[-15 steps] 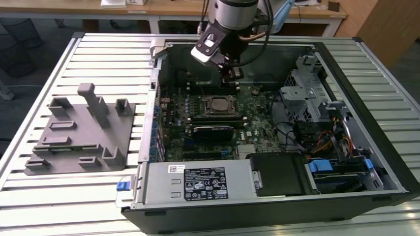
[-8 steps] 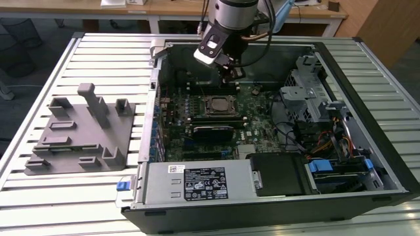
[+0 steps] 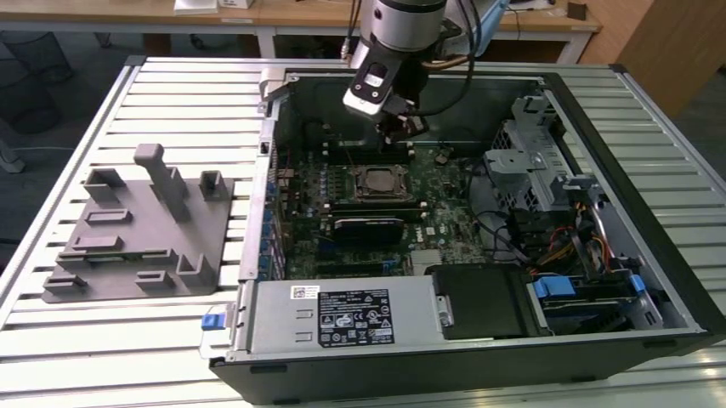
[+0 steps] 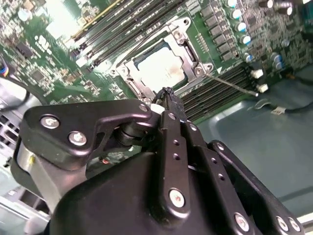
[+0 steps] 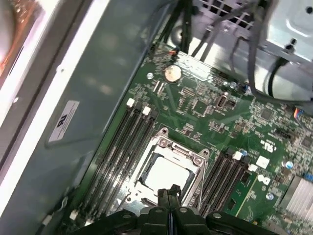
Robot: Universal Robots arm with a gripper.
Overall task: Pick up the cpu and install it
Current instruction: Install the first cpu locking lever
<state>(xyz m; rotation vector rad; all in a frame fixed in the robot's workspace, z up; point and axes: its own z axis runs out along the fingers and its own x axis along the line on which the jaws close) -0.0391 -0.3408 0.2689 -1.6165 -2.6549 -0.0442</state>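
Hovering the gripper [image 5: 168, 192] just above the socket [image 5: 198, 159], far back in the computer case [image 3: 454, 374], pinched narrow and holding nothing. Seeing the cpu [image 4: 161, 66] lying flat inside the socket. Probably finishing the putting-in step; likely needing a slow, straight lift away.

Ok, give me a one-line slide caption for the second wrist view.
Gripper shut and empty above the motherboard, the cpu already seated in its metal-framed socket.

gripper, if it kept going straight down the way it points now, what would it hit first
Most likely the cpu sitting in the metal-framed socket; the gripper points at its near edge, though depth is hard to judge.
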